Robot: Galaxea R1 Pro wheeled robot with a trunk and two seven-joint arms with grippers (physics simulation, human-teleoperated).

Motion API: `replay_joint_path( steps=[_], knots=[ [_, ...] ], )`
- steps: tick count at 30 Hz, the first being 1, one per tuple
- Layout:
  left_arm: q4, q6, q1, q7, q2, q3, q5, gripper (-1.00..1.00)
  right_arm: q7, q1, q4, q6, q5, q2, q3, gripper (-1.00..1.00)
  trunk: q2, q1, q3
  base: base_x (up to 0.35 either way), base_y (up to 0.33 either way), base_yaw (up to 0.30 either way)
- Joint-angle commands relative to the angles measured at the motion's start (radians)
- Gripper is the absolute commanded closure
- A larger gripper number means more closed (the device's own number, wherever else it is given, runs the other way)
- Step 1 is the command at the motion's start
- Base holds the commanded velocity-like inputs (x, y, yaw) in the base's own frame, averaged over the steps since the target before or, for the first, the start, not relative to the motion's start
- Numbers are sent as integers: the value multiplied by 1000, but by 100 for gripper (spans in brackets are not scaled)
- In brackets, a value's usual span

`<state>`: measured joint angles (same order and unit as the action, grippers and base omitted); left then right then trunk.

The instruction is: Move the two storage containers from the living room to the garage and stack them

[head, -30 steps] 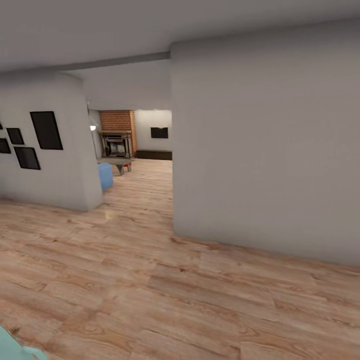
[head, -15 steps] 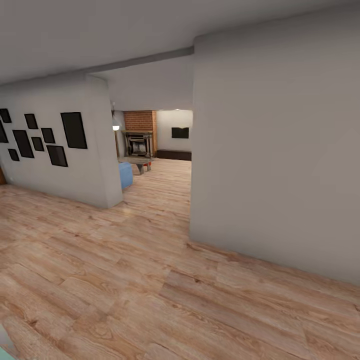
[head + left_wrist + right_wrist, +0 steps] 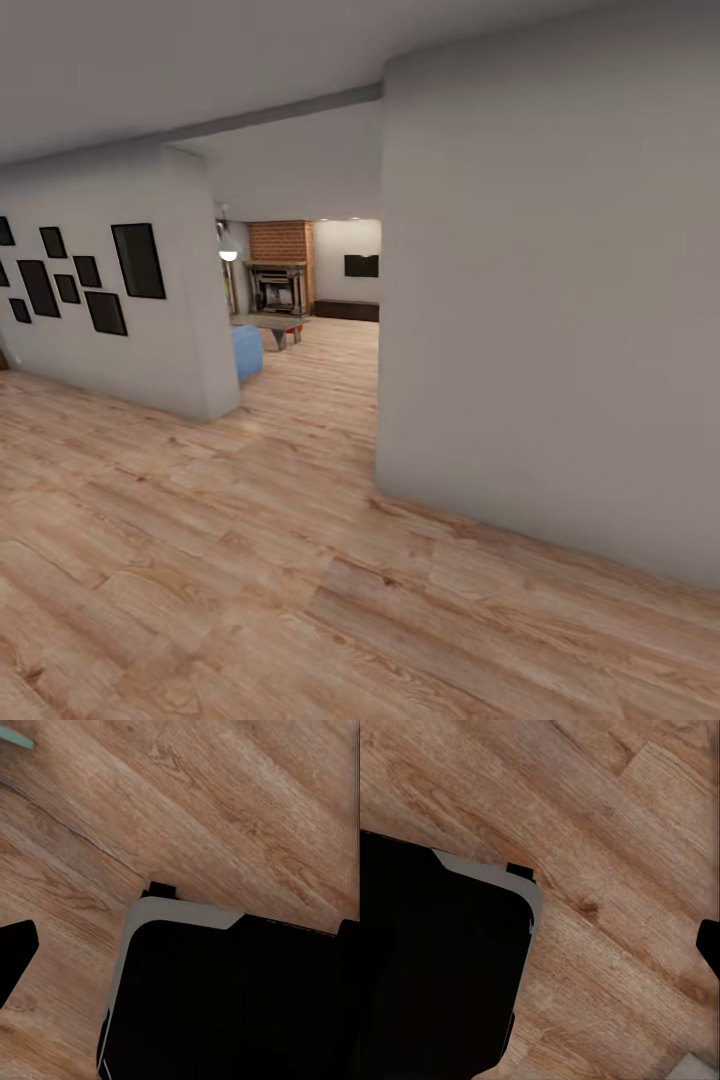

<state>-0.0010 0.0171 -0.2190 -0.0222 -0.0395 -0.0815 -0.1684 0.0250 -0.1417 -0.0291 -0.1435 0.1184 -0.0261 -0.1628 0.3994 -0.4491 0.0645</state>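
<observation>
Beyond the opening, the living room (image 3: 300, 290) marginally leftward versus before.

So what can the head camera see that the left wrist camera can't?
The head view alone shows the grey walls, black picture frames, and, through the opening, a brick column, a black TV and a blue sofa end. The left wrist view alone shows a big black body with a pale grey edge, probably part of the robot itself, seen from above. Both show the light wood-plank floor.
</observation>
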Motion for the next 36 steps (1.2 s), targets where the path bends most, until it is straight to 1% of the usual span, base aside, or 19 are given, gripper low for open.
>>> replay_joint_path(
  steps=[1, 5, 20, 25, 36],
  knots=[
    [1, 2, 0, -2, 0, -7, -3, -100, 3, -1, -3, -4, 10, 0, -3, -100, 1, -1, 0, 298, -136, 0],
    [1, 1, 0, -2, 0, -7, -3, -100, 6, -1, -3, -3, 12, 0, -10, -100, 1, -1, 0, 299, -137, 0],
    [1, 2, 0, -2, 0, -7, -3, -100, 7, -1, -3, -3, 20, 1, -13, -100, 1, -1, 0, 298, -136, 7],
    [1, 2, 0, -2, 0, -7, -3, -100, 7, -1, -3, -1, 16, 1, -12, -100, 1, -1, 0, 298, -136, 204],
    [1, 2, 0, -2, 0, -7, -3, -100, 9, -1, -3, 1, 11, 2, -8, -100, 1, -1, 0, 298, -136, 273]
  ],
)
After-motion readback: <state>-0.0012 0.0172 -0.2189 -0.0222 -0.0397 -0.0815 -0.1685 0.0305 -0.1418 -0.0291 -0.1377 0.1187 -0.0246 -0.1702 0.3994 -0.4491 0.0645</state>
